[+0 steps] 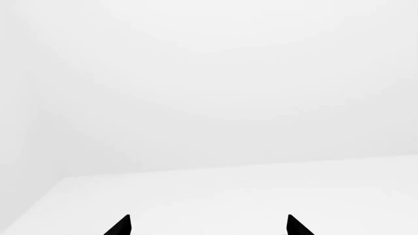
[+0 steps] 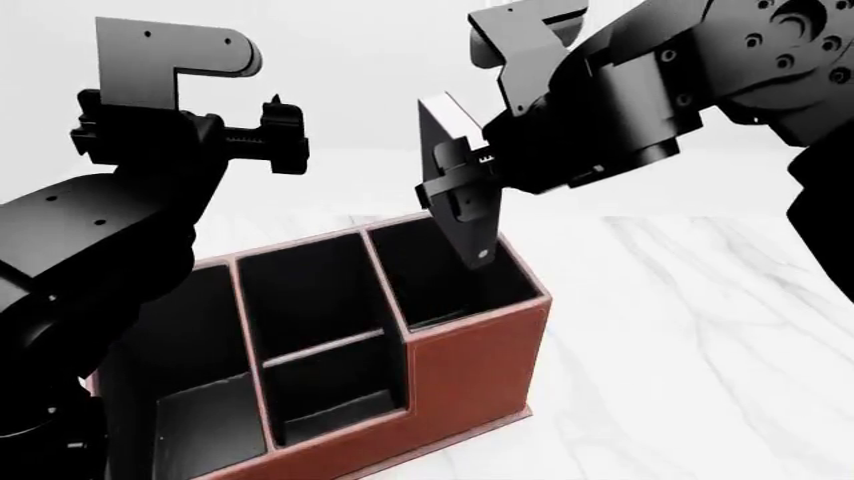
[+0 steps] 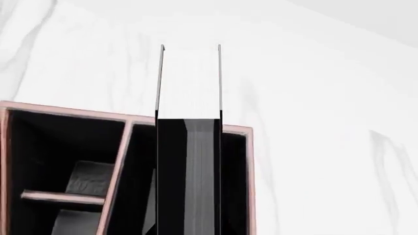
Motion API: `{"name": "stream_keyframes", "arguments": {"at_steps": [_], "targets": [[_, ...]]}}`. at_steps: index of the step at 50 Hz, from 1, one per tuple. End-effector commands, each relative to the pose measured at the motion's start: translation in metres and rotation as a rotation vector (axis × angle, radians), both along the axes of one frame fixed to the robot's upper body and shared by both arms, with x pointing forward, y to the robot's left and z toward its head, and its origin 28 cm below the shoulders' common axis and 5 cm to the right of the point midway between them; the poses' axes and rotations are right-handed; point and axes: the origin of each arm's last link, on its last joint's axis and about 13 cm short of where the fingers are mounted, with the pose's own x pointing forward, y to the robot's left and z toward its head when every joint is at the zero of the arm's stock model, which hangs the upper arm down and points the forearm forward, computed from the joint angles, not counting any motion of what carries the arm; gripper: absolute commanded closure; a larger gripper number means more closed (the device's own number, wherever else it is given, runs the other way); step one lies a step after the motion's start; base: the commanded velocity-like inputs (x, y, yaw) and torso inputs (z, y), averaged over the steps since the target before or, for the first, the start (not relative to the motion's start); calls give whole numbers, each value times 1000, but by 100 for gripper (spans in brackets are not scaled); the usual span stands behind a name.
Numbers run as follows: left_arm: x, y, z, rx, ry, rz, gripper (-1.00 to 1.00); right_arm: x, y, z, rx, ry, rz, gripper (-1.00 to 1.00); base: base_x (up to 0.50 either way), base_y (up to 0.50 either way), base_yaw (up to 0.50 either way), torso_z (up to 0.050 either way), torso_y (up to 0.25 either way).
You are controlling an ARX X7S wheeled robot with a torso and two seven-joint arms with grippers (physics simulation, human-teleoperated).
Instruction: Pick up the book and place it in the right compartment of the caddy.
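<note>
Head view: right end effector [image 2: 461,195] is pinching the book [image 2: 451,175] upright, lining it up over the caddy's [image 2: 474,365] right compartment [image 2: 441,275] for insertion.

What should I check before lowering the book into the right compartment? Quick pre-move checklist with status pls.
1. Grip: right gripper is shut on the book - ok.
2. Target: the book's lower end hangs over the right compartment of the caddy, not the middle sections - ok.
3. Tilt: in the head view the book leans, not plumb with the compartment walls - not ok.
4. Compartment contents: it looks dark and free in the head view, but the book hides part of it in the right wrist view - cannot tell.
5. Left gripper: open, holding nothing, facing blank white space - ok.
6. Clearance between the book's edge and the far rim - cannot tell.
</note>
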Motion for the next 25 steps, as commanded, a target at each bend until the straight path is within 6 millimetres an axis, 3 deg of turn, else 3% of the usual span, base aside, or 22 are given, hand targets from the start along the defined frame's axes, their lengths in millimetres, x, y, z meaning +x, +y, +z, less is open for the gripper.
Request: {"name": "stream_keyframes", "arguments": {"at_steps": [1,25], "targets": [[0,0,0,1,2,1,-100,2,0,-5,-18,-21,-9,100,0,0,0,0,0],[0,0,0,1,2,2,-100,19,-1,-37,4,40,6,100,0,0,0,1,1]]}}
